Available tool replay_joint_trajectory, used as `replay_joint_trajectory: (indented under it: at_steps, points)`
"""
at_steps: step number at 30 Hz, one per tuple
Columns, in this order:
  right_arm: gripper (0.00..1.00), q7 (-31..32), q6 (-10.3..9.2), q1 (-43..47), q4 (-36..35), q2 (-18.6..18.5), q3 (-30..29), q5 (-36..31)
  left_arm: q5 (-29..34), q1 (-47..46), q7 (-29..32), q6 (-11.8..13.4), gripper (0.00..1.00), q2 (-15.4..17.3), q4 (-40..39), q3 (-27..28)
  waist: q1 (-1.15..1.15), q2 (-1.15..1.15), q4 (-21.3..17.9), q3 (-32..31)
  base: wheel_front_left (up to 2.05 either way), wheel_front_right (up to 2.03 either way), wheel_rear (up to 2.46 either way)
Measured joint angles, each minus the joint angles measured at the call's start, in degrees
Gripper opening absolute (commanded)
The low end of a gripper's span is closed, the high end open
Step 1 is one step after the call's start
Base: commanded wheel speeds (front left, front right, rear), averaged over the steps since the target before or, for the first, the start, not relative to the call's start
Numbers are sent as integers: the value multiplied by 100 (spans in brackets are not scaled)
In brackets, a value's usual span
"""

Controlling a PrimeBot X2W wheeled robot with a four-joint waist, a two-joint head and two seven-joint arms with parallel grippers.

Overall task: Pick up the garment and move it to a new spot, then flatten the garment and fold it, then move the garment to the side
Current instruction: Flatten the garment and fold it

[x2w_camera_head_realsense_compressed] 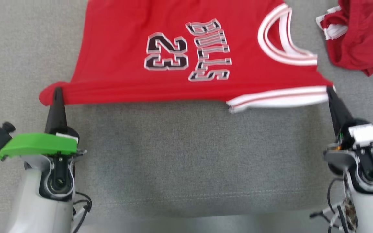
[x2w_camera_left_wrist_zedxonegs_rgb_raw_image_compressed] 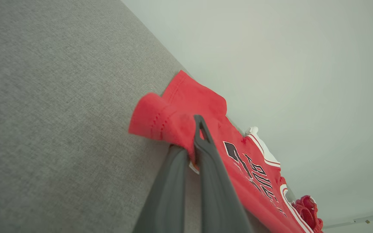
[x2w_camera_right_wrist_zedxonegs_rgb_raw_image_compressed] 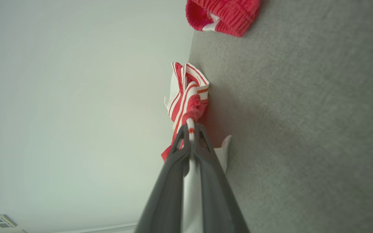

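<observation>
The garment (x2w_camera_head_realsense_compressed: 186,58) is a red basketball jersey with white trim and black-and-white lettering, stretched across the grey cloth surface (x2w_camera_head_realsense_compressed: 180,155). Its near edge hangs taut between my two grippers, lifted off the surface. My left gripper (x2w_camera_head_realsense_compressed: 57,92) is shut on the red hem corner at the left; the left wrist view has that bunched red corner (x2w_camera_left_wrist_zedxonegs_rgb_raw_image_compressed: 160,121) pinched between the fingers (x2w_camera_left_wrist_zedxonegs_rgb_raw_image_compressed: 206,152). At the right, my right gripper (x2w_camera_head_realsense_compressed: 329,90) is shut on the white-striped corner, and the striped trim (x2w_camera_right_wrist_zedxonegs_rgb_raw_image_compressed: 188,97) bunches above its fingertips in the right wrist view.
A second red garment (x2w_camera_head_realsense_compressed: 358,35) with white trim lies crumpled at the far right, also seen as a red bundle (x2w_camera_right_wrist_zedxonegs_rgb_raw_image_compressed: 222,14) in the right wrist view. The grey cloth's front edge (x2w_camera_head_realsense_compressed: 186,215) runs along the bottom of the head view.
</observation>
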Motion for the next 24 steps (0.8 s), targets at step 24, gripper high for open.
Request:
replay_joint_trajectory:
  at_steps: [24]
  points:
    - [0, -289, -255, 2246, -1196, 75, 73, 133, 319, 1251, -152, 64, 0, -67, -1049, -69, 0, 0, -91, -204, 0, 0, 0]
